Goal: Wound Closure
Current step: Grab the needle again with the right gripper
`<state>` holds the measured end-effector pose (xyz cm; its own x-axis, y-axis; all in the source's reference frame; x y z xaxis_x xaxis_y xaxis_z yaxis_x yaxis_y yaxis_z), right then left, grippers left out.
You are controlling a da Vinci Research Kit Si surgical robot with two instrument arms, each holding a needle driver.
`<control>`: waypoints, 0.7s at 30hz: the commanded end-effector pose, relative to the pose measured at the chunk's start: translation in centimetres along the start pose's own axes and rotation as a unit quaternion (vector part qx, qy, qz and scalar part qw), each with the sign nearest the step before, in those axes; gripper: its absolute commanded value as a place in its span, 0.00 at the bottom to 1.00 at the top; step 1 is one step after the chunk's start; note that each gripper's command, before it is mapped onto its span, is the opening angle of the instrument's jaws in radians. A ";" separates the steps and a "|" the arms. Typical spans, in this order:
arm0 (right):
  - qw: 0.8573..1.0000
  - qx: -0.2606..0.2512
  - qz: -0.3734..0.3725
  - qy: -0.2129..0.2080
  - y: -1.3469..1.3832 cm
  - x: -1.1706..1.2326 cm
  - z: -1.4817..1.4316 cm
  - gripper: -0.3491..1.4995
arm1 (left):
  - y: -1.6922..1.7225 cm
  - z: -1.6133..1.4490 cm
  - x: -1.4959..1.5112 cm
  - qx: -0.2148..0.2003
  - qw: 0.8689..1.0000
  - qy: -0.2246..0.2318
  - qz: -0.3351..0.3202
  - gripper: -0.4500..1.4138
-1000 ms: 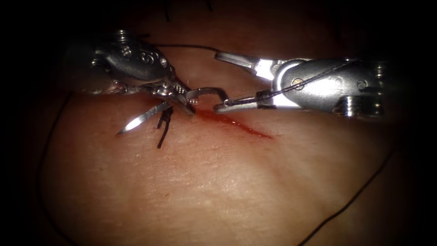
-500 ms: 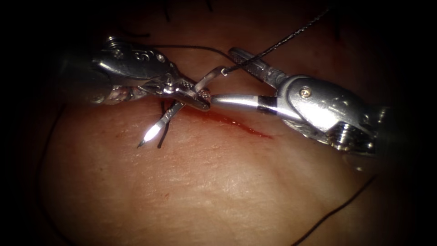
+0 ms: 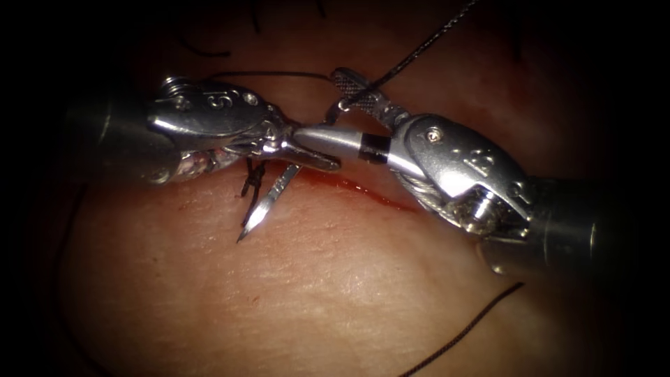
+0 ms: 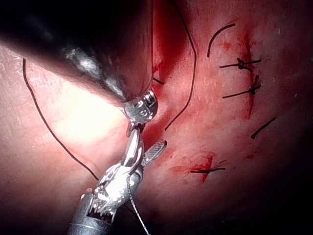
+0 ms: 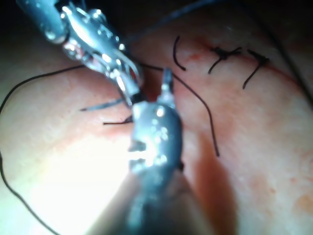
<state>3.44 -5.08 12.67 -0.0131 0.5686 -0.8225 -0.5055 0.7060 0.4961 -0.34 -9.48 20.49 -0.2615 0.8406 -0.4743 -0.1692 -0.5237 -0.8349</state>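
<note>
Left claw (image 3: pixel 307 150) is pinching the needle (image 3: pixel 269 202) mid-curve, its tip free above the tissue (image 3: pixel 335 279) left of the cut (image 3: pixel 370 192); right claw (image 3: pixel 335 112) is spread around the needle's tail by the thread (image 3: pixel 419 49).

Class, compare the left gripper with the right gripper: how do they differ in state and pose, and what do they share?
The left gripper is shut on the needle near mid-curve; the right gripper is open and holds nothing. The left gripper comes in level from the left; the right gripper slants in from the right. Both meet over the left end of the cut, where the needle's point is bare above the tissue.
</note>
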 end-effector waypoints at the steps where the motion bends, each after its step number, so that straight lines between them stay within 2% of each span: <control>1: 1.000 -0.002 0.000 0.004 -0.01 -0.05 0.06 0.74 | 0.00 0.09 -0.06 0.000 1.000 0.001 0.000 0.00; 5: 1.000 -0.004 0.004 0.012 0.00 -0.04 0.03 0.65 | 0.01 0.14 -0.05 0.001 1.000 0.005 -0.001 0.00; 9: 1.000 -0.004 0.006 0.016 0.01 0.00 0.01 0.61 | 0.00 0.16 -0.04 0.002 1.000 0.005 -0.001 0.00; 17: 1.000 -0.003 0.010 0.024 -0.01 0.08 -0.01 0.61 | -0.02 0.15 -0.04 0.001 1.000 0.006 -0.001 0.00; 21: 1.000 -0.002 0.011 0.023 -0.01 0.09 -0.03 0.55 | -0.03 0.16 -0.04 0.000 1.000 0.008 0.000 0.00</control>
<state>3.35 -5.03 12.52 -0.0639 0.5633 -0.8238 -0.5105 0.6908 0.5120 -0.42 -9.47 20.53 -0.2463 0.8425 -0.4791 -0.1711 -0.5244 -0.8341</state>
